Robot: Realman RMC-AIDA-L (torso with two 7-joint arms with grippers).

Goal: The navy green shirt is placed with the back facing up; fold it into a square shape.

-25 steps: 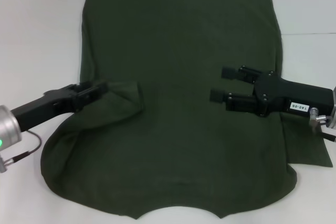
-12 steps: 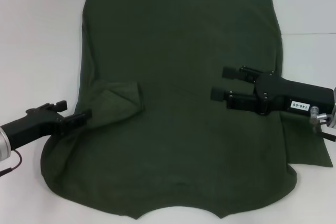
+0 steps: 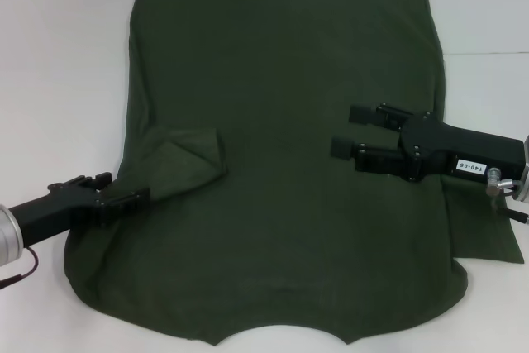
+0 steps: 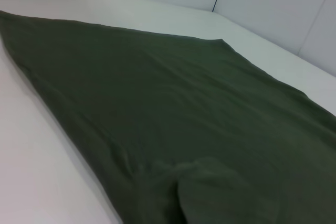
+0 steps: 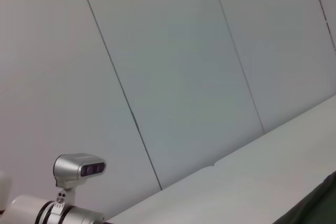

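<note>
The left gripper (image 3: 140, 198), fingers mostly open and empty, lies beside the folded-in sleeve (image 3: 186, 159) of the navy green shirt (image 3: 281, 105); any snag unfolds it. The right gripper (image 3: 345, 131) hovers open, empty.

You had the shirt (image 3: 289, 163) flat on the surface (image 3: 58, 55), left claw (image 3: 136, 198) at its left edge, right claw (image 3: 349, 131) over its right half.

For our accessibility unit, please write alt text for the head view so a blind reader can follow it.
A navy green shirt lies spread plain side up on a white table, its left sleeve folded inward. The left end effector sits at that sleeve's edge; the right end effector hovers open over the shirt's right side.
</note>
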